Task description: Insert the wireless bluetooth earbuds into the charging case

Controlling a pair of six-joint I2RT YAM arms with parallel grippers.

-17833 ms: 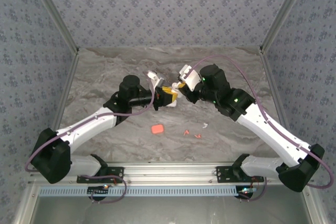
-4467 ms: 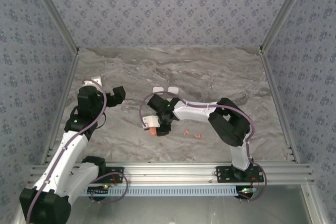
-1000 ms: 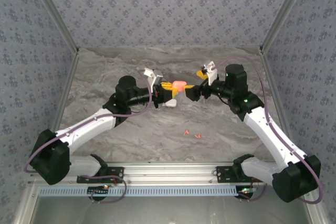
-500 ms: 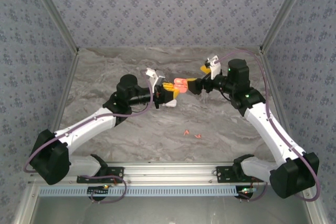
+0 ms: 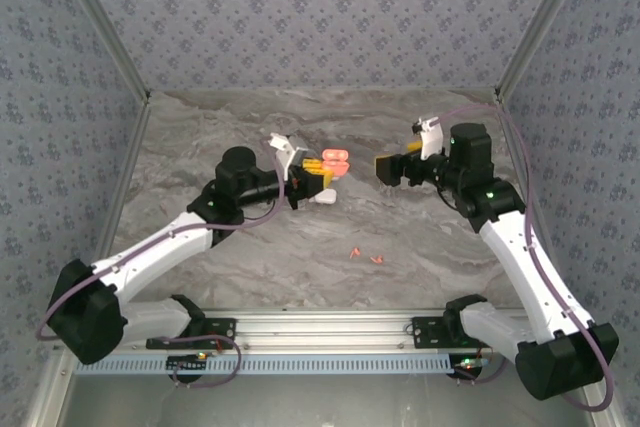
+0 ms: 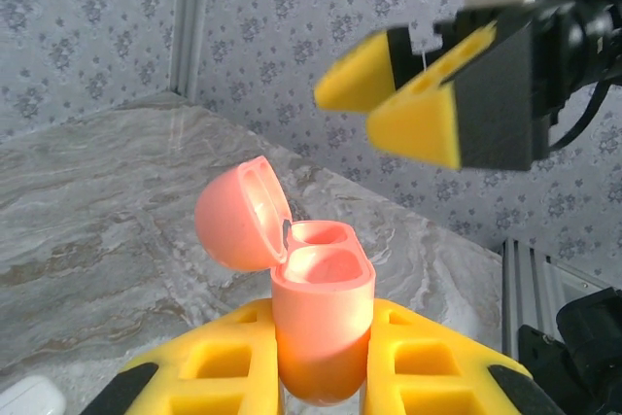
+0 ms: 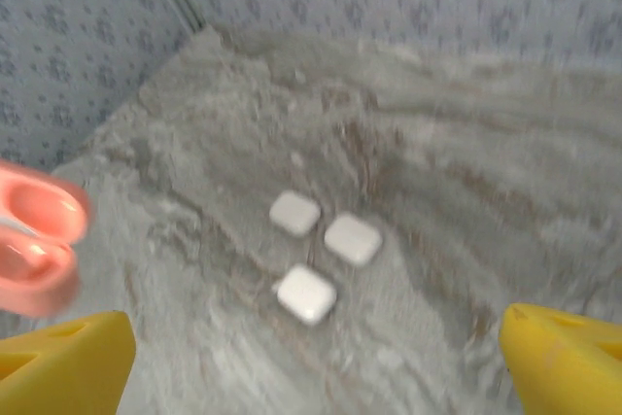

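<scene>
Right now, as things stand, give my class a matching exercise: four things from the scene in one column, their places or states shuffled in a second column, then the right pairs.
Things
1. pink charging case
2. right gripper
3. white cases
4. red earbuds

Places or states
A. on the table, nearest the arm bases
B. open, holding nothing
C. lid up, clamped in the left gripper
D. cluster of three on the table

Pairs: 1-C, 2-B, 3-D, 4-A.
</scene>
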